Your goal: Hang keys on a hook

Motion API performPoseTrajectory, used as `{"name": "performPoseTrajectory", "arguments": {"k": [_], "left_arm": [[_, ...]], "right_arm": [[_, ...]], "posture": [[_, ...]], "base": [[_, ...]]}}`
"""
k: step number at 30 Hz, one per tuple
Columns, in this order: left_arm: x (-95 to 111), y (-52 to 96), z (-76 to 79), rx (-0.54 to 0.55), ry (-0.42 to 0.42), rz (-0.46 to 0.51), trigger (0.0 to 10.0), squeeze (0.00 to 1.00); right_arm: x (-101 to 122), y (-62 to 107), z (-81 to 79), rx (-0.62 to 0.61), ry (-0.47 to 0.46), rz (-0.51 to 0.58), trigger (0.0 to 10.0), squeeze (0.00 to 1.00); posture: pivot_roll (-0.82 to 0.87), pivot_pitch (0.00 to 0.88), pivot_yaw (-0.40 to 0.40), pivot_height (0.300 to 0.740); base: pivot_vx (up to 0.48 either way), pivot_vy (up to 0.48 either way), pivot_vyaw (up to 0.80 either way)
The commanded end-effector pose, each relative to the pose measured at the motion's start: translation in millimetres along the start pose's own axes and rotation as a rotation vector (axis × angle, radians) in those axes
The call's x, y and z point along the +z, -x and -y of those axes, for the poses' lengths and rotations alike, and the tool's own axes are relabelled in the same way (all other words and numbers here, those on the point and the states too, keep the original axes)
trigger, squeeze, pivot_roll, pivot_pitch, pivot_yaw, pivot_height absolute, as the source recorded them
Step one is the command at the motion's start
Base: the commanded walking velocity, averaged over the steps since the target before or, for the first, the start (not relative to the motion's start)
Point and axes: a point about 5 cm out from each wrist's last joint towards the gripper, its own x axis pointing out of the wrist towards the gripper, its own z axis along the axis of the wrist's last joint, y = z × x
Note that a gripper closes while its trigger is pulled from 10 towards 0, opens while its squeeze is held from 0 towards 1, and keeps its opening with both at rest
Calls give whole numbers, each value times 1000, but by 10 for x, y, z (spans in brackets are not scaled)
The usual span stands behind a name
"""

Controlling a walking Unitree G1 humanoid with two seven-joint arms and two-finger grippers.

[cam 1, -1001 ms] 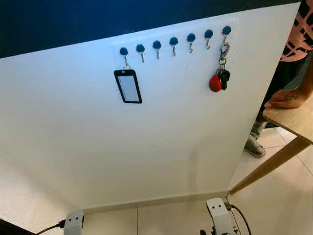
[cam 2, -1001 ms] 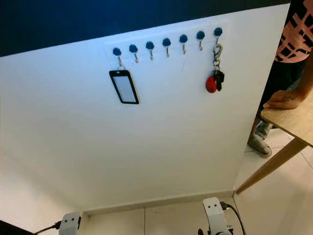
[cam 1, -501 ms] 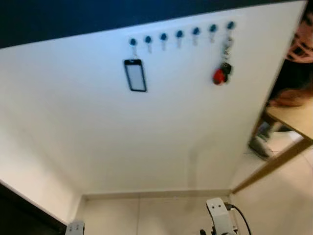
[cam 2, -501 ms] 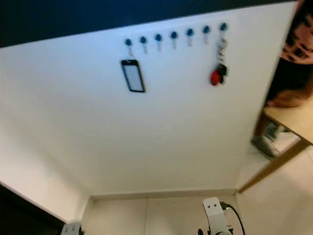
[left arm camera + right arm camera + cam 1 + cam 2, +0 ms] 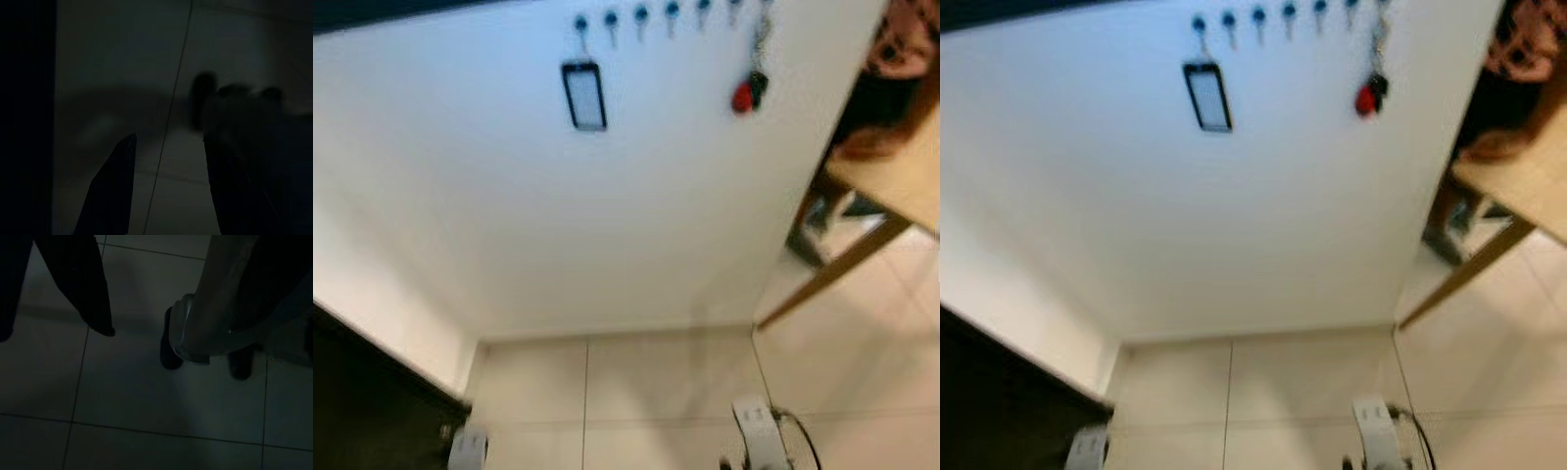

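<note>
A key bunch with a red fob [image 5: 744, 94] hangs by a metal clip on the white wall [image 5: 636, 215], under the right end of a row of blue-capped hooks [image 5: 641, 14]. A black-framed badge holder [image 5: 584, 95] hangs from the leftmost hook. Both arms hang low, and their wrists [image 5: 759, 433] show at the picture's lower edge, far below the keys. In the dark left wrist view, the left gripper [image 5: 168, 142] is open over floor tiles. The right gripper [image 5: 54, 335] is open too, with nothing between its fingers.
A person [image 5: 901, 49] stands at the right with a hand [image 5: 864, 145] on a wooden table [image 5: 891, 191], whose slanted leg [image 5: 822, 284] reaches the tiled floor [image 5: 636, 382]. A dark piece of furniture [image 5: 362, 392] fills the lower left. The robot's own leg [image 5: 215, 308] is beside the right gripper.
The camera has tilted down and pulled back, so the wall and hooks sit higher and more floor and the dark furniture show. The keys stay hanging.
</note>
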Motion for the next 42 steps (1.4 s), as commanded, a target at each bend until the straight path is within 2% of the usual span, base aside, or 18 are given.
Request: {"name": "performPoseTrajectory", "arguments": {"k": [1,7,42], "left_arm": [[-101,26,-69,22,-4,-32,10000,0],[-97,25,-65,20,-19,-30,10000,0],[-6,-1,20,-20,-78,7,10000,0]], "right_arm": [[-266,32,-79,21,-8,-100,10000,0],[-266,33,-64,12,-22,-103,10000,0],[-219,26,-12,-2,8,-107,10000,0]], "posture": [[-128,51,135,740],[-130,50,135,740],[-134,40,136,740]], "base": [[0,0,0],[0,0,-190],[0,0,-800]]}}
